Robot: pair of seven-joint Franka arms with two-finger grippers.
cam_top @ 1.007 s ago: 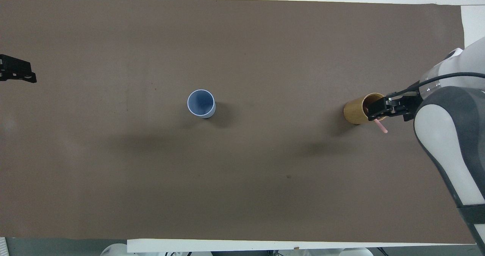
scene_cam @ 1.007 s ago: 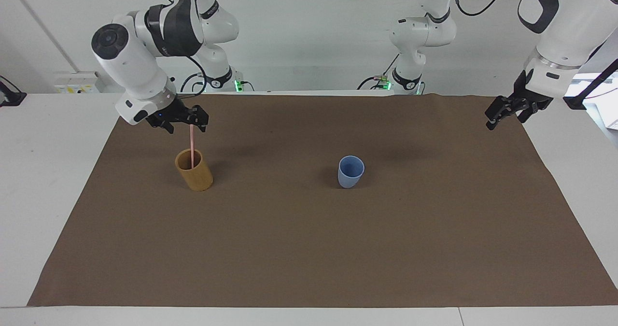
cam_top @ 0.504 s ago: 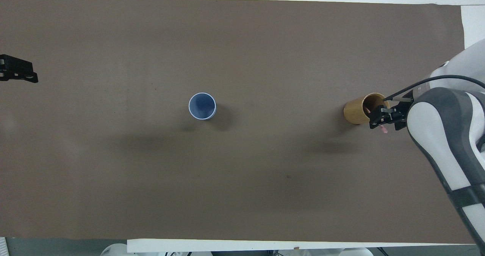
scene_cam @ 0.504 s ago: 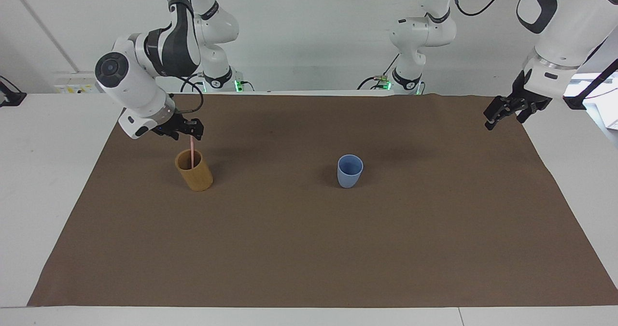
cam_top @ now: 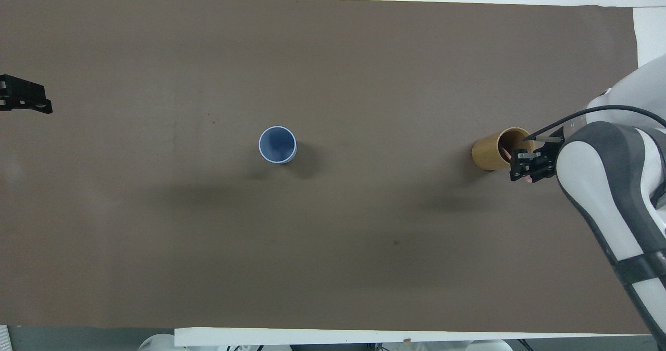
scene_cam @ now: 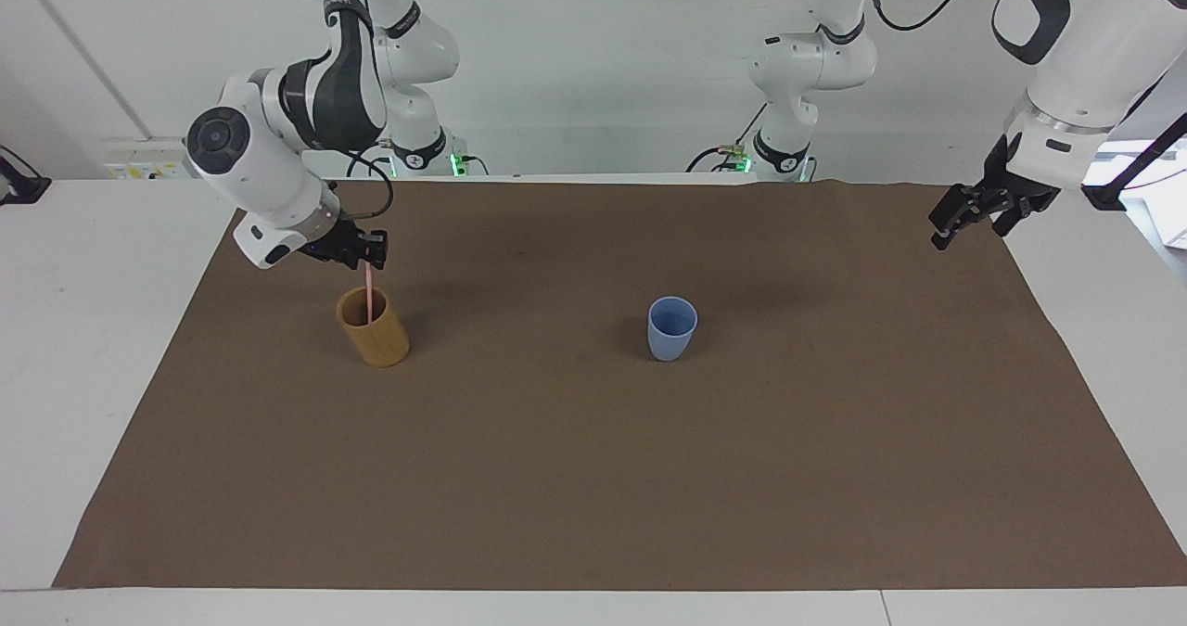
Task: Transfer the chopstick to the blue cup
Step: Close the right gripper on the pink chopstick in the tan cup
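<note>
Brown cloth covers the tabletop (scene_cam: 593, 478). At the wooden cup (scene_cam: 373, 327), the right gripper (scene_cam: 368, 253) has its jaws narrowed around the chopstick (scene_cam: 369, 294), which stands inside. A tilted lift could topple that cup. Well apart from it, the blue cup (scene_cam: 672, 327) waits; the left gripper (scene_cam: 969, 213) idles with its jaws wide.

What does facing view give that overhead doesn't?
Facing only: the chopstick standing up out of the wooden cup, its top between the right hand's fingers; both arm bases. Overhead only: straight down into the blue cup, nothing in it. Both: the two cups on the brown mat, the left hand waiting over the mat's edge.
</note>
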